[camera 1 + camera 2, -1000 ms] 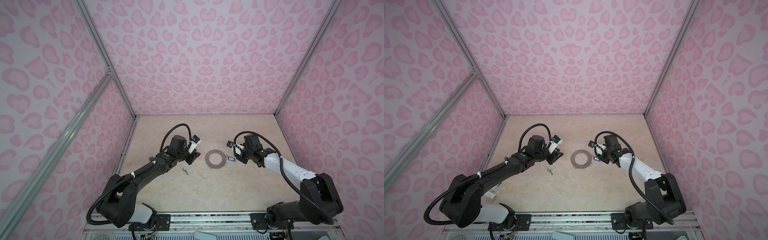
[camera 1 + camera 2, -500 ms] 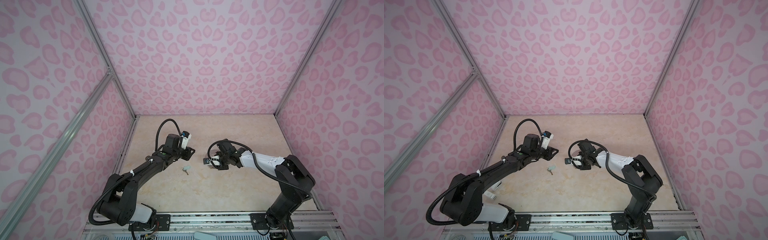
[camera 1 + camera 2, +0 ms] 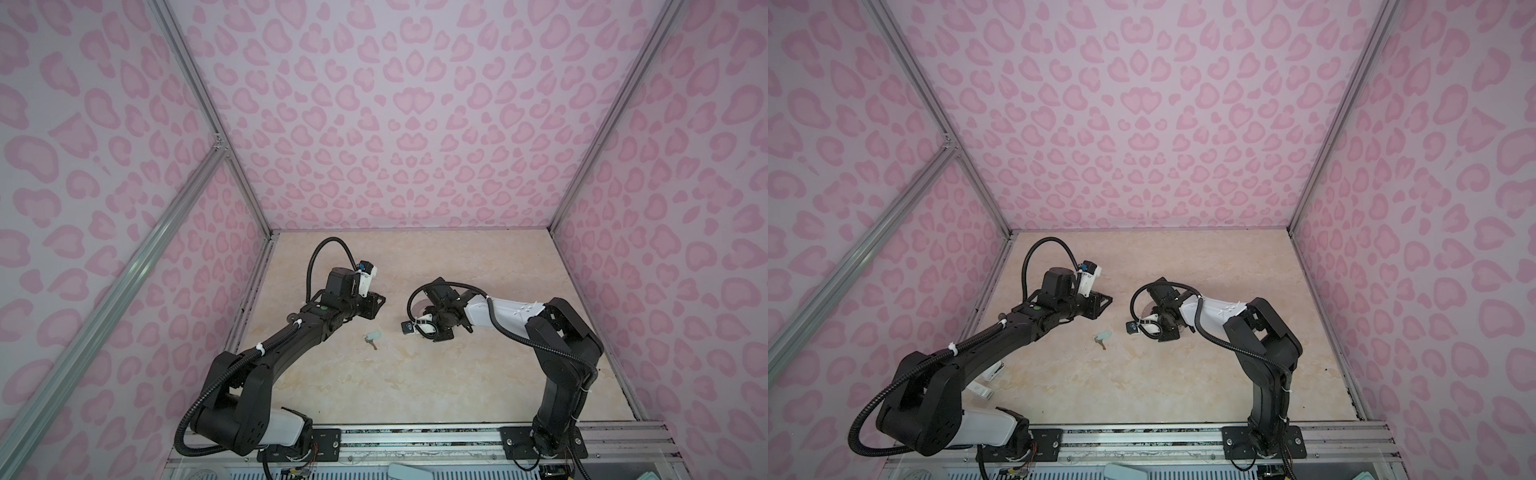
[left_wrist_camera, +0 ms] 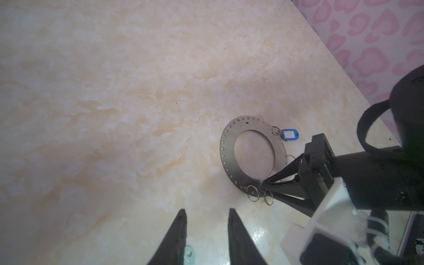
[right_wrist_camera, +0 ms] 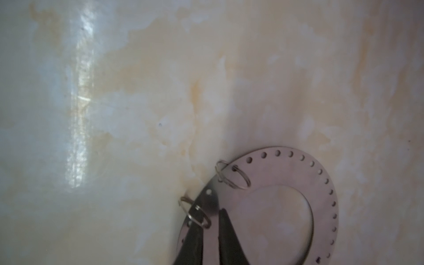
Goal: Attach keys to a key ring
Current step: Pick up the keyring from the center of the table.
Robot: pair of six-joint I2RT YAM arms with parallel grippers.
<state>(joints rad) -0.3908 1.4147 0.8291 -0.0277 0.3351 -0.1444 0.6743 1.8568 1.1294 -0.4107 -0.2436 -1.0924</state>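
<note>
right arm (image 3: 507, 311) has swung in from the side and come down on the ring (image 4: 229, 142), flat on the worktop (image 4: 114, 91). step in hand: securing the ring. right fingers (image 5: 229, 238) nearly closed, seemingly pinching its band beside a wire loop (image 5: 195, 213). left fingers (image 4: 180, 229) part open, empty, near the loose mint key (image 3: 374, 336). next up, i'd say: grab that key and thread it on a free loop.

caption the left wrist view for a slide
Right hand grips the key ring's rim beside two wire loops; left hand open, empty.
</note>
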